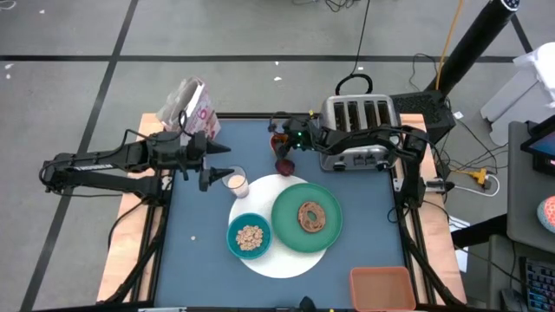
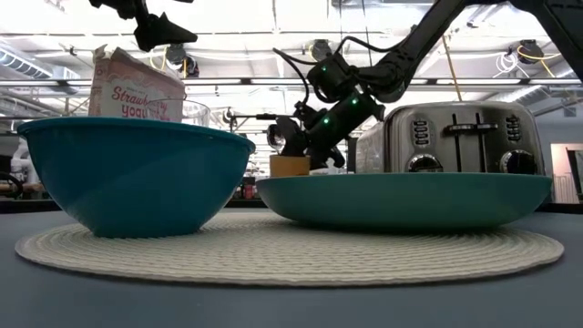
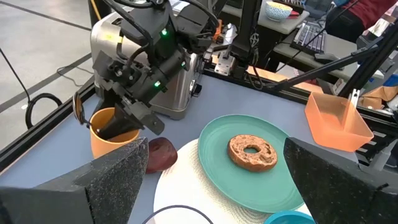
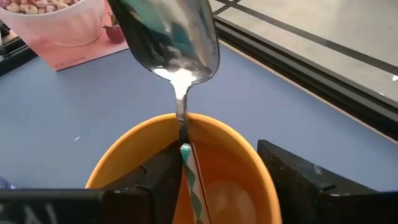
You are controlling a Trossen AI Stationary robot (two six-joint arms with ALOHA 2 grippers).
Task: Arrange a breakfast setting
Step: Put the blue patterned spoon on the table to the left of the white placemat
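Blue-topped desk (image 1: 199,247), open workshop floor beyond.

Right gripper (image 1: 282,139): at the desk's far side, down over orange round cup (image 3: 112,132); fingers either side of silver metal spoon (image 4: 171,37), standing handle-down in the cup, bowl end up. Closing on the handle; firm pinch cannot be told.

Left gripper (image 1: 212,171): fingers spread wide, empty, hovering well above clear milk glass (image 1: 236,183).

Dark-red fruit (image 3: 160,153): on the desk, touching or just beside the cup, at the mat's far edge.

Round white woven mat (image 2: 273,251): centre of desk; carries large green plate (image 1: 286,224) with brown ring bread (image 1: 311,217) on it, and smaller teal bowl (image 1: 234,247) filled with cereal.

Off the mat: silver four-slot toaster (image 1: 357,121), orange rectangular tray (image 1: 381,286), pink yoghurt carton (image 1: 192,106).

Progress, judged: mat, plate, bread, bowl set. Outstanding: spoon, cup, fruit, probably glass.
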